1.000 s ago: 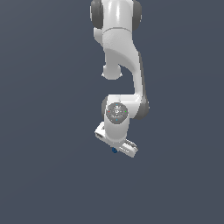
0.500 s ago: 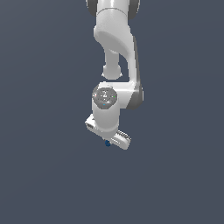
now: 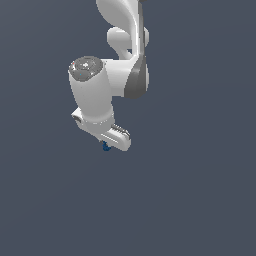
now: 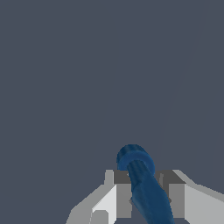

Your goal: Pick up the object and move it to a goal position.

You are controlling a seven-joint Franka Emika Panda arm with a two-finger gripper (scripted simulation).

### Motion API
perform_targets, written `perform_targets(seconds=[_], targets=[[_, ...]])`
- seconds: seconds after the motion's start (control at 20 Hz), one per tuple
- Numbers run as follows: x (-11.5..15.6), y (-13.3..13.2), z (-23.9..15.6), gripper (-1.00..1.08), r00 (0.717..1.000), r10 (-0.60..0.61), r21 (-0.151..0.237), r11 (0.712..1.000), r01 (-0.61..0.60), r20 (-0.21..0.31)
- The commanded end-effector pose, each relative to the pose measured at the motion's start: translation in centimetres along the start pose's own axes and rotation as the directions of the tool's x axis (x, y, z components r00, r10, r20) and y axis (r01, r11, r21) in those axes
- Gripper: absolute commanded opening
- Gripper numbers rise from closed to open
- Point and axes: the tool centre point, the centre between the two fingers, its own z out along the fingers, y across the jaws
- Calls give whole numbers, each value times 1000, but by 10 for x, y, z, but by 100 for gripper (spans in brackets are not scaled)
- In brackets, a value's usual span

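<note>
- dark blue object (image 4: 144, 186) is sitting clamped between the two fingers (image 4: 121, 192) of the white gripper (image 3: 106, 145).
- its rounded, ringed end is sticking out past the fingertips.
- seen from the exterior view, only a blue speck is peeking out under the hand.

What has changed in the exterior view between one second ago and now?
The gripper moved toward the exterior view's left and rose in the picture, carrying the dark blue object along. The arm's wrist turned. The object stayed clamped between the fingers; the plain grey background is unchanged.
</note>
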Motion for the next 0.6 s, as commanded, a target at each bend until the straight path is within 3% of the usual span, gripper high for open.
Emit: perform_targets(seconds=[0.0,0.55], targets=[[1,19,-25,-100,1000,0,0,1000,0,0],[12,97,-131,-100,1000,0,0,1000,0,0]])
